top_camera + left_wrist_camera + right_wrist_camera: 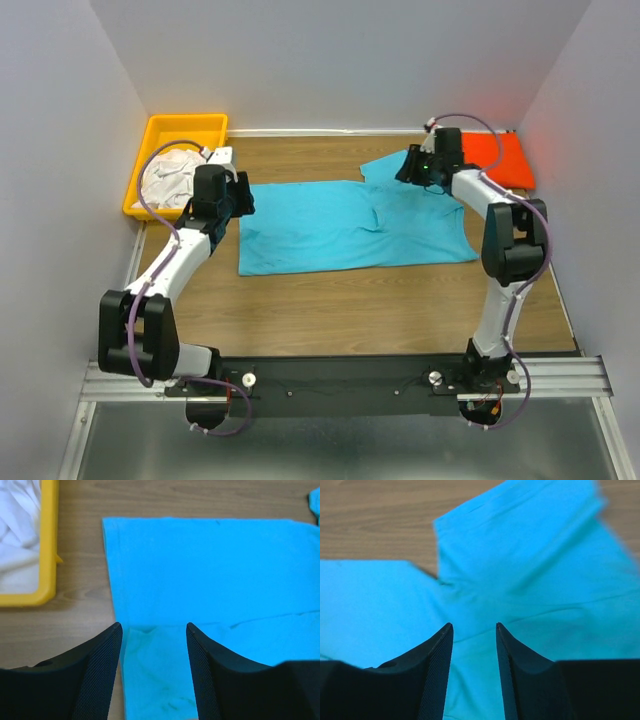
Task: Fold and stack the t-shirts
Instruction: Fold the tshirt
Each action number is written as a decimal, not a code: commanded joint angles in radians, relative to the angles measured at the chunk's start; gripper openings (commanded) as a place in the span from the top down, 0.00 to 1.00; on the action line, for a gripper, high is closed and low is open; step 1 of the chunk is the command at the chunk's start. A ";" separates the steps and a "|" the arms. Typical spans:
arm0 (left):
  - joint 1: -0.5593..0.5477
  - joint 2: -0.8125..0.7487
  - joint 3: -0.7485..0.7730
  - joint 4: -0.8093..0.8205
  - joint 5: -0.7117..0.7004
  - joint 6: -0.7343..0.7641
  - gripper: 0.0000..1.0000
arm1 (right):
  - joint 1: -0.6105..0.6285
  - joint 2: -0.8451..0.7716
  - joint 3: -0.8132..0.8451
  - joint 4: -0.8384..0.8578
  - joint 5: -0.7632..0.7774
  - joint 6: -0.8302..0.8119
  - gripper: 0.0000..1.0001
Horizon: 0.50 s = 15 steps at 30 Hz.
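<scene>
Your left gripper (153, 630) and right gripper (474, 627) hang spread and empty over the blue shirt (330, 230). Close too shallow and one layer may slip, skewing the fold.

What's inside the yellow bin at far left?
Crumpled white cloth fills the near part of the yellow bin; bare floor shows at its far end. Anything beneath the cloth is covered.
</scene>
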 commanded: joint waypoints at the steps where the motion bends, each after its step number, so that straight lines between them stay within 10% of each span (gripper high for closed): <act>1: 0.004 0.081 0.125 -0.003 -0.089 0.052 0.38 | -0.132 -0.023 0.049 -0.071 0.012 -0.102 0.52; 15: 0.008 0.393 0.406 -0.107 -0.155 0.070 0.31 | -0.251 0.139 0.155 -0.094 -0.059 -0.272 0.50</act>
